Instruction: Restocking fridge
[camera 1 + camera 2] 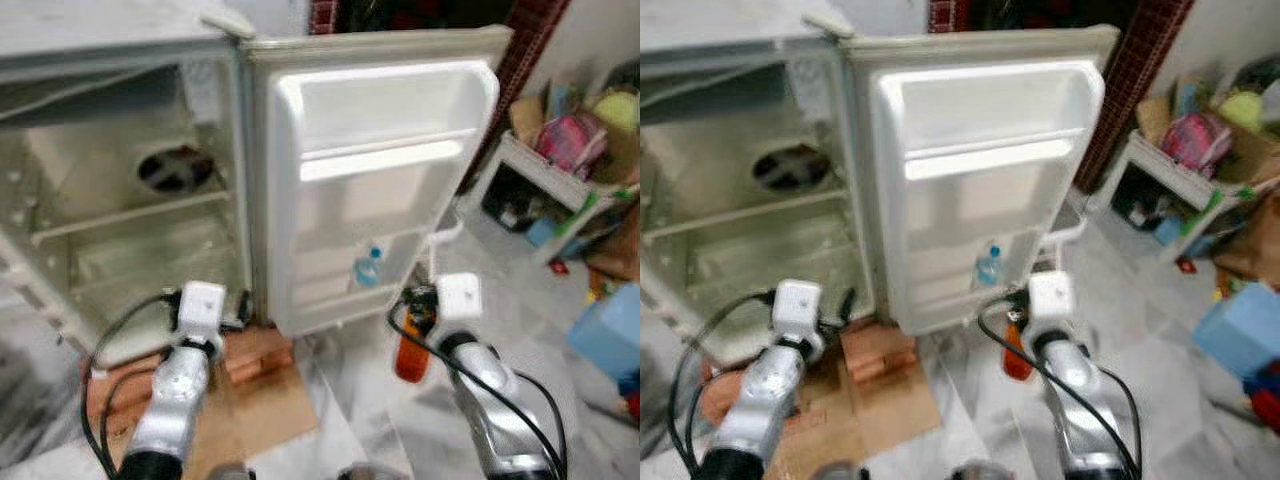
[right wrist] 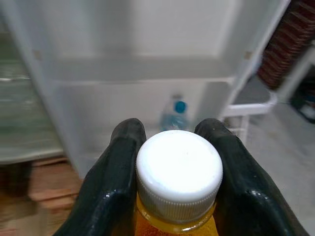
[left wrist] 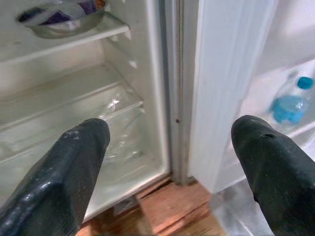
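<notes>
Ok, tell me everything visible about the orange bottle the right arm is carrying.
The orange bottle is clear plastic holding orange liquid, closed with a ribbed white screw cap. It hangs upright in the right gripper, whose jaws clamp its neck just below the cap. It is off the floor, in front of the open fridge door, below the shelf with the water bottle.

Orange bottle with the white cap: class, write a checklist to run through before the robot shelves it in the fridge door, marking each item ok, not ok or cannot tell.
1. Right gripper holds the white-capped orange bottle at its neck: ok.
2. White fridge door stands open: ok.
3. Door's lower shelf has room beside the small clear water bottle with a blue cap: ok.
4. Left gripper open, holding nothing, pointing at the hinge side: ok.
5. Bottle hangs upright: cannot tell.
</notes>
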Controlling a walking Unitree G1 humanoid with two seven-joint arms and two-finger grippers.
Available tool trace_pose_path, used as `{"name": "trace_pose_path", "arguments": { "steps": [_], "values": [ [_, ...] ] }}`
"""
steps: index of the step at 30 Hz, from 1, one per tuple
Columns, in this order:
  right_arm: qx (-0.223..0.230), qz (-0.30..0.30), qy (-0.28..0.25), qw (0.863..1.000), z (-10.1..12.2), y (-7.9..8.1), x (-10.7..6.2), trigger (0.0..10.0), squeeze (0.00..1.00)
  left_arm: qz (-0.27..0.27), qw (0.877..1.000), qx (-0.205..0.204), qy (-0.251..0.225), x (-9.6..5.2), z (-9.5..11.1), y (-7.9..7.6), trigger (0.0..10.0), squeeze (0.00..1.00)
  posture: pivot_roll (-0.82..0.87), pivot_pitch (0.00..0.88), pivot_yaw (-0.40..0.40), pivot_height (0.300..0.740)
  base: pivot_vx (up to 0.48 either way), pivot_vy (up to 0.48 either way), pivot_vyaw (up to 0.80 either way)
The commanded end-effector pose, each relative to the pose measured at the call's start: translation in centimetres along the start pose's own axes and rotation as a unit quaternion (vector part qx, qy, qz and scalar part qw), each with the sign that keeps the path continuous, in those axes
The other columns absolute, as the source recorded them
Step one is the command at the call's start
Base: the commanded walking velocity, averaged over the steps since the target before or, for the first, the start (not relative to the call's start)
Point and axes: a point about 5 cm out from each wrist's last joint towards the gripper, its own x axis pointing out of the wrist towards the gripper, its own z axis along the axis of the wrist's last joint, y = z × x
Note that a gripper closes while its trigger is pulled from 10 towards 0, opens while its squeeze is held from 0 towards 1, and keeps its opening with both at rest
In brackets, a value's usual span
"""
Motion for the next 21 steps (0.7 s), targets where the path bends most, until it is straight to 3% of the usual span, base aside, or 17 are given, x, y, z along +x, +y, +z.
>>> {"name": "trace_pose_path", "arguments": {
  "steps": [1, 7, 11, 21],
  "values": [
    [-0.019, 0.002, -0.024, 1.0, 1.2, -0.7, 0.1, 10.0, 0.0, -0.012, 1.0, 0.002, -0.008, 0.3, 0.7, -1.0, 10.0, 0.0, -0.01, 0.034, -0.014, 0.74, 0.0, -0.48, 0.0],
    [-0.049, 0.07, -0.044, 0.995, 2.8, 0.2, 1.0, 10.0, 0.0, -0.006, 1.0, 0.012, -0.021, 0.1, 1.4, -1.1, 10.0, 0.0, 0.0, 0.047, -0.012, 0.74, 0.0, -0.445, 0.0],
    [-0.058, 0.096, -0.047, 0.993, 2.9, 0.6, 1.2, 10.0, 0.0, 0.006, 1.0, 0.0, -0.024, -0.2, 1.0, -0.9, 10.0, 0.0, 0.01, 0.038, -0.016, 0.74, 0.0, 0.0, 0.0],
    [-0.002, 0.077, -0.099, 0.992, 3.5, 2.7, 1.9, 10.0, 0.0, 0.084, 0.995, -0.038, -0.028, -1.1, 1.0, 2.1, 10.0, 0.0, 0.03, 0.0, -0.037, 0.74, 0.0, 0.0, 0.0]
  ]
}}
